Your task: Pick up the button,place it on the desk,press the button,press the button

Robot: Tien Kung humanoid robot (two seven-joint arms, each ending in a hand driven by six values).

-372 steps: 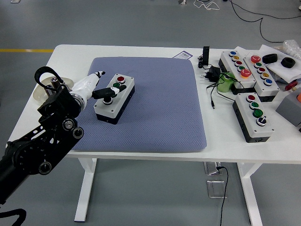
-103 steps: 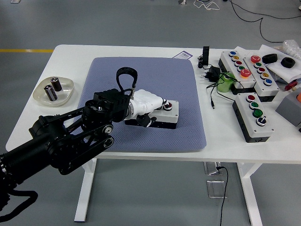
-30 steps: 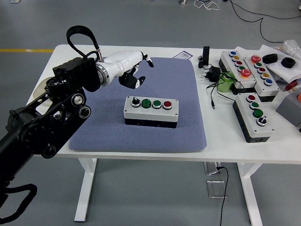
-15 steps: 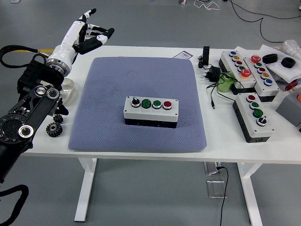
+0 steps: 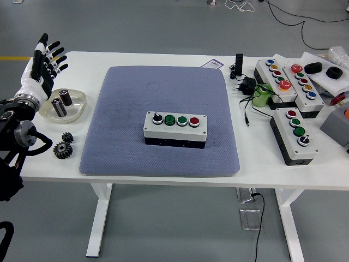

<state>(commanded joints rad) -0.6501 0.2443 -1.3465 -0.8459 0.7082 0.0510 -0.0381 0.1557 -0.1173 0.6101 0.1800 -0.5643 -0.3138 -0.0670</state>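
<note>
The button box (image 5: pixel 175 129), white-topped with a black base, lies flat in the middle of the blue-grey mat (image 5: pixel 163 98). It carries a black knob, two green buttons and a red button in a row. My left hand (image 5: pixel 42 60) is raised at the far left edge, well away from the box, with its white and black fingers (image 5: pixel 53 59) spread and holding nothing. My right arm is not in the frame.
A shallow dish (image 5: pixel 64 105) with two small cylinders sits at the left of the table, with dark gears (image 5: pixel 64 146) in front of it. Several other button boxes (image 5: pixel 293 134), cables and a green cup (image 5: pixel 260 95) crowd the right side.
My left arm has pulled back and up to the far left edge, further from the box. The button box has not moved.
</note>
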